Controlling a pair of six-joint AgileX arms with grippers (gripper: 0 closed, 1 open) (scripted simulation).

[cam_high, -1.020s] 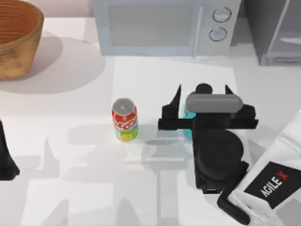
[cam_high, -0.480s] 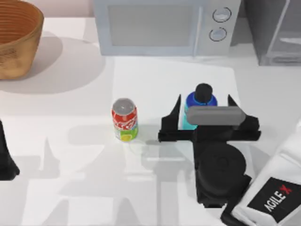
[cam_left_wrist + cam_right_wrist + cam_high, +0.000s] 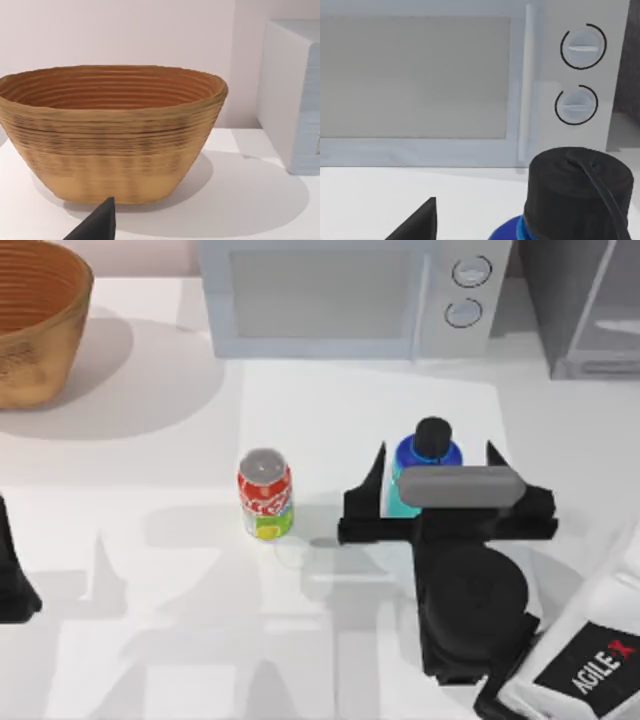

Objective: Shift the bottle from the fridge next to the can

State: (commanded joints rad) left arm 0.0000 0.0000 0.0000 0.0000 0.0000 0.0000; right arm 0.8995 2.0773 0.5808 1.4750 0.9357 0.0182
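Pulled back toward the near edge since a second ago: right gripper [image 3: 437,472], then hanging over the bottle [image 3: 427,465] and covering most of it, now lower in the top view with the black cap and blue shoulder uncovered. Fingers [image 3: 371,480] spread wide, one black tip on each side of the bottle, apart from it on both sides, gripping nothing. Grey wrist bar across the bottle's lower teal body.

Bottle upright on the white table [image 3: 150,570], right of the can [image 3: 265,494] with a clear gap between them, well apart from the fridge [image 3: 585,305] at the far right corner. Can upright, unmoved across the frames. Microwave [image 3: 350,295] at the back, straight behind the bottle; from the right wrist view, its two round knobs [image 3: 582,46] above the bottle's cap [image 3: 577,192], one dark fingertip [image 3: 420,222] low in front.

Left gripper [image 3: 12,580] parked at the table's left edge, facing the woven basket [image 3: 107,132]; one black fingertip [image 3: 97,225] visible before it, opening not readable.
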